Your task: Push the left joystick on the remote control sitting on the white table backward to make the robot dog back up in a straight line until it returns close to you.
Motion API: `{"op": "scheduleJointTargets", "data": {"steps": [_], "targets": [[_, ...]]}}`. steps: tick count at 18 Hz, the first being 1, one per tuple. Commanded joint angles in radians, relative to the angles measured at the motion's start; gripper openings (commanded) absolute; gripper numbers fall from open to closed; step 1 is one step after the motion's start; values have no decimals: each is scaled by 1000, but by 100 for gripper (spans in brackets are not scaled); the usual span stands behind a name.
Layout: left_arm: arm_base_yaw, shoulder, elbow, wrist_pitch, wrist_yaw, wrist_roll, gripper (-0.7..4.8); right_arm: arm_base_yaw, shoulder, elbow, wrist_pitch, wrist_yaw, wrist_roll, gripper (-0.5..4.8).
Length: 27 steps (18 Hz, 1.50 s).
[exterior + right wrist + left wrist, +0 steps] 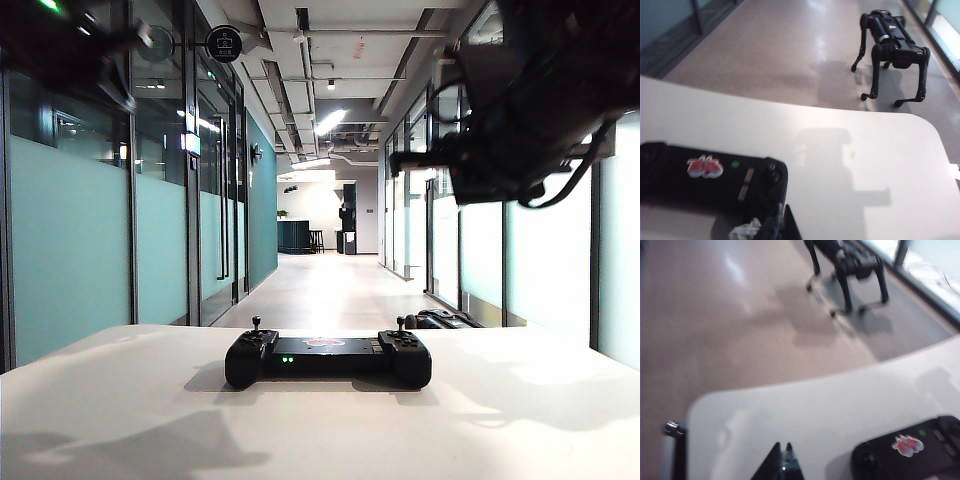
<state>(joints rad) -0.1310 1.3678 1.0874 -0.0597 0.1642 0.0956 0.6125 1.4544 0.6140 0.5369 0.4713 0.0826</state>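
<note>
The black remote control [328, 358] lies in the middle of the white table [120, 420], green lights facing the exterior camera. Its left joystick [256, 325] stands upright with nothing touching it. In the left wrist view my left gripper [781, 446] is shut and empty above bare table, apart from the remote control [910, 455] and its blurred left joystick [869, 458]. My right gripper [782, 212] is shut high above the table, clear of the remote control. The robot dog [892, 45] stands on the floor just past the table; its dark back [440, 319] shows over the far edge.
Both arms hang high in the exterior view, the left arm [70, 40] and the right arm [520, 100]. Glass walls [70, 250] line a long corridor ahead. A thin dark post [674, 450] stands at the table's edge. A white crumpled scrap [745, 231] shows by the right fingers.
</note>
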Motion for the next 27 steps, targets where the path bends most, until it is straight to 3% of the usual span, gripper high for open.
{"op": "scheduleJointTargets", "data": {"steps": [1, 10, 18, 23, 27], "targets": [[1, -111, -93, 68, -48, -3, -6, 0, -68, 0, -72, -52, -25, -6], [1, -508, -443, 129, -127, -29, -6, 0, -271, -2, -241, -115, -36, -6], [1, -735, -649, 129, -155, -30, -6, 0, -374, -3, -348, -138, -39, -6], [1, -916, -796, 129, -172, -89, -6, 0, -422, -3, -412, -138, -39, -6], [1, -1029, -881, 129, -172, -89, -6, 0, -469, -3, -452, -138, -39, -6]]}}
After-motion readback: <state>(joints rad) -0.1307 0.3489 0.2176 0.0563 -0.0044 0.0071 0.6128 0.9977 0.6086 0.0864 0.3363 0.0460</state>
